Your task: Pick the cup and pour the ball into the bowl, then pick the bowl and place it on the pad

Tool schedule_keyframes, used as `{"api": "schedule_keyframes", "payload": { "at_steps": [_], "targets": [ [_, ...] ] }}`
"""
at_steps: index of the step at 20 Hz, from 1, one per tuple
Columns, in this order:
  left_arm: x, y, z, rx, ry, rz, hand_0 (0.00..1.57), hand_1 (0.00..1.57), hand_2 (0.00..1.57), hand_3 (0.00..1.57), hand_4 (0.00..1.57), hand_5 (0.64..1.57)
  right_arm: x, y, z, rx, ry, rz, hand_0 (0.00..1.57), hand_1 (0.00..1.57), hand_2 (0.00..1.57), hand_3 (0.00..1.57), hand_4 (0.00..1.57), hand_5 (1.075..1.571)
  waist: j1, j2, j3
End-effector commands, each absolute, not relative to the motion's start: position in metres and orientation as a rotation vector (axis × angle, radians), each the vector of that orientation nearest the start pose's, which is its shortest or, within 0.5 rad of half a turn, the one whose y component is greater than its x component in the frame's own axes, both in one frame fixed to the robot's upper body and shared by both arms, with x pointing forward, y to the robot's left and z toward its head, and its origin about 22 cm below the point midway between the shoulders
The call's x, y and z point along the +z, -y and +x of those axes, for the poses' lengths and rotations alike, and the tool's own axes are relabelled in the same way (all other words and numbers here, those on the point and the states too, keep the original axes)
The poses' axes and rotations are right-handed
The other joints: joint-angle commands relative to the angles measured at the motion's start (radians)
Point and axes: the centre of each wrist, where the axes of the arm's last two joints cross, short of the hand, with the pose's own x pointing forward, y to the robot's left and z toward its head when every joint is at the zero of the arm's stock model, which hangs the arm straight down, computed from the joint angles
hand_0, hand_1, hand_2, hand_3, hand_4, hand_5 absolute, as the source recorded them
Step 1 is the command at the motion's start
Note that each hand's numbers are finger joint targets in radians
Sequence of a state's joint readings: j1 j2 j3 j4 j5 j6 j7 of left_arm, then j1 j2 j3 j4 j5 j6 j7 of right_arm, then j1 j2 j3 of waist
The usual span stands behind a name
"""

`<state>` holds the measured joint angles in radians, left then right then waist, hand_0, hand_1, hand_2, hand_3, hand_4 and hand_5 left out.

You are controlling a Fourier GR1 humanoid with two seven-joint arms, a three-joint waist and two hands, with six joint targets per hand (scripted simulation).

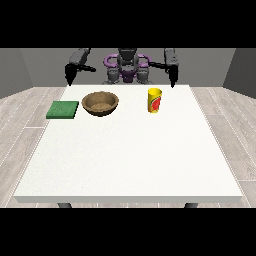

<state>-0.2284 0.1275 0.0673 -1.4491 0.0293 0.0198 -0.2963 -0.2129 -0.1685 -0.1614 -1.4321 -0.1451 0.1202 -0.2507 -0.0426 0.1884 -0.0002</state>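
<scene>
table (130,160): bowl (100,103), upright cup (155,100)

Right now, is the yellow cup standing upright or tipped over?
Upright. The yellow cup stands on its base on the white table, its open rim facing up, right of the brown bowl. No hand touches it.

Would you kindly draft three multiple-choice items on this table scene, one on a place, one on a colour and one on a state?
1. Where does the bowl sit?
A. between the pad and the cup
B. on the pad
C. at the table's near edge

2. What colour is the pad?
A. red
B. green
C. blue

3. How does the cup stand?
A. tipped on its side
B. upside down
C. upright

Answers: 1 A, pad at its left, cup at its right; 2 B, a flat green square; 3 C, its open mouth faces up.
</scene>
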Motion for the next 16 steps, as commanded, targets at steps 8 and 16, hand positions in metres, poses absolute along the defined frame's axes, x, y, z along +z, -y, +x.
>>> {"api": "schedule_keyframes", "payload": {
  "at_steps": [8,16],
  "targets": [
    [-0.019,-0.226,0.312,-0.096,1.975,0.119,0.0,0.0,0.0,0.0,0.0,1.232,0.026,0.342,0.311,-0.017,1.898,0.015,0.0,0.0,0.0,0.0,0.0,1.564,0.008,0.015,0.0002],
    [-0.045,-0.232,0.334,-0.039,1.983,0.164,0.0,0.0,0.0,0.0,0.0,1.262,0.008,0.327,0.308,0.027,1.921,0.059,0.0,0.0,0.0,0.0,0.0,1.559,-0.054,0.066,-0.0001]
  ]
}}
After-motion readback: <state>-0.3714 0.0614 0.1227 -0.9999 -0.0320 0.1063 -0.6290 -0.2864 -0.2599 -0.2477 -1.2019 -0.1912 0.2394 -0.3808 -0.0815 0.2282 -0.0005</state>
